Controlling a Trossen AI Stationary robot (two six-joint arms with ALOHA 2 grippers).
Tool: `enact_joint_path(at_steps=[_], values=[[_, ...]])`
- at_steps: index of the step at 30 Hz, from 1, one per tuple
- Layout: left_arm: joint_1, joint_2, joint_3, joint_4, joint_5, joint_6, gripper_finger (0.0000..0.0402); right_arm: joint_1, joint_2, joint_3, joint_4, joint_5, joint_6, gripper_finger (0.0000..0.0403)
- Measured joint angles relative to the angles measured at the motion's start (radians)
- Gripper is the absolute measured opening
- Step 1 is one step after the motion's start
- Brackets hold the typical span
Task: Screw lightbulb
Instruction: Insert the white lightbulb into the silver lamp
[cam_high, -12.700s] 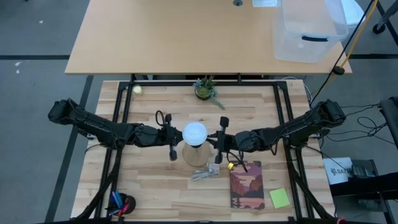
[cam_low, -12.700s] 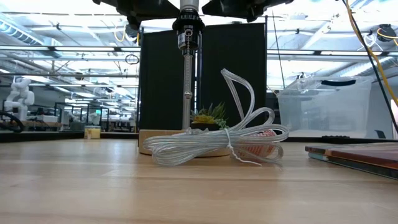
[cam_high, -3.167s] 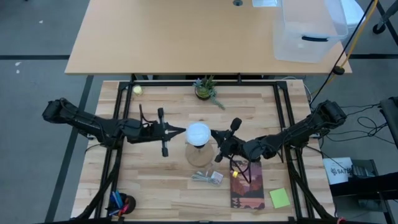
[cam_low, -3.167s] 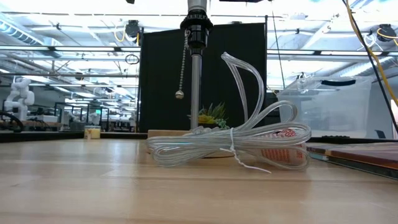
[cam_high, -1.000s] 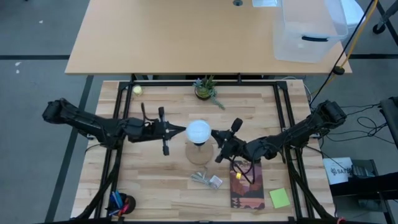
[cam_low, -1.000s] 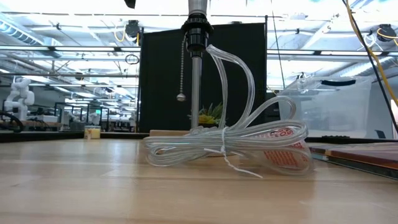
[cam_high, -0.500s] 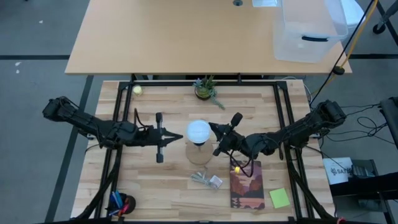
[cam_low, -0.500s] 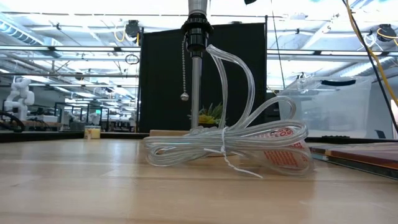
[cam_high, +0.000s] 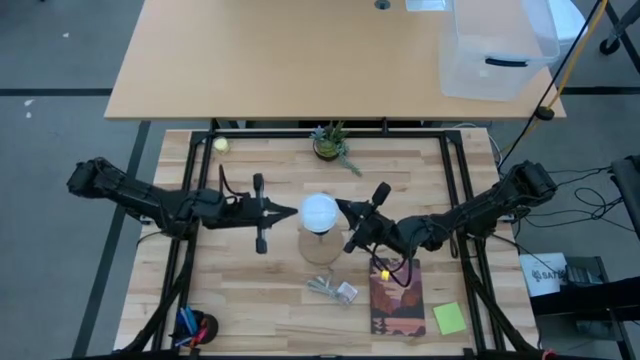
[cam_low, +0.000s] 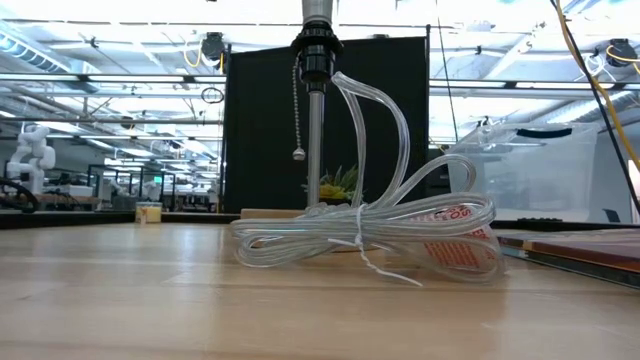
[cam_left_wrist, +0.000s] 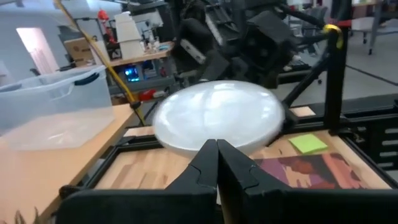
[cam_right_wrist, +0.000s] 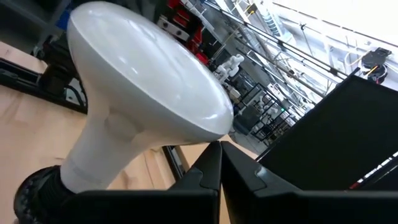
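Standing at table centre: lightbulb (cam_high: 319, 211), seated in a black socket (cam_low: 315, 47) on a post above a wooden disc (cam_high: 320, 248). Left gripper (cam_high: 292, 211) and right gripper (cam_high: 341, 207) flank its globe, fingers closed on nothing. Near corner: cup (cam_high: 197, 328) of pens. Beyond: potted plant (cam_high: 330, 144); clear bin (cam_high: 497, 50), contents indiscernible. Writing on the tag of the cord bundle (cam_low: 370, 243) unreadable.

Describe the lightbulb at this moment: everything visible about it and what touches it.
The lightbulb is white and frosted, with a wide rounded globe tapering through a pale cone neck, which the right wrist view shows seated in a black socket. It stands upright atop a thin lamp post on a round wooden base near the table's middle. The shut left gripper and shut right gripper point their tips at opposite sides of the globe; neither holds it, and whether they touch it is unclear.
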Motion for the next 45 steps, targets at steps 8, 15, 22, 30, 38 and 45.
enact_joint_path(at_steps=[8,15,22,30,38,45], values=[[0.046,0.008,0.0,0.0,0.025,-0.023,0.0,0.026,0.0,0.0,-0.001,0.022,0.003,0.0],[0.091,0.009,0.0,-0.001,0.02,-0.063,0.0,0.049,0.0,0.0,-0.007,0.002,0.002,0.0],[0.131,0.011,0.0,-0.006,0.015,-0.097,0.0,0.071,0.0,0.0,-0.017,0.003,0.001,0.0],[0.095,-0.012,0.0,-0.002,0.014,-0.035,0.0,0.093,0.0,0.0,-0.055,0.018,0.009,0.0],[-0.03,-0.047,0.0,-0.001,0.047,0.072,0.0,0.07,0.0,0.0,-0.081,0.069,0.03,0.0],[-0.069,-0.003,0.0,0.002,0.082,0.073,0.0,0.009,0.0,0.0,-0.014,0.066,0.025,0.0]])
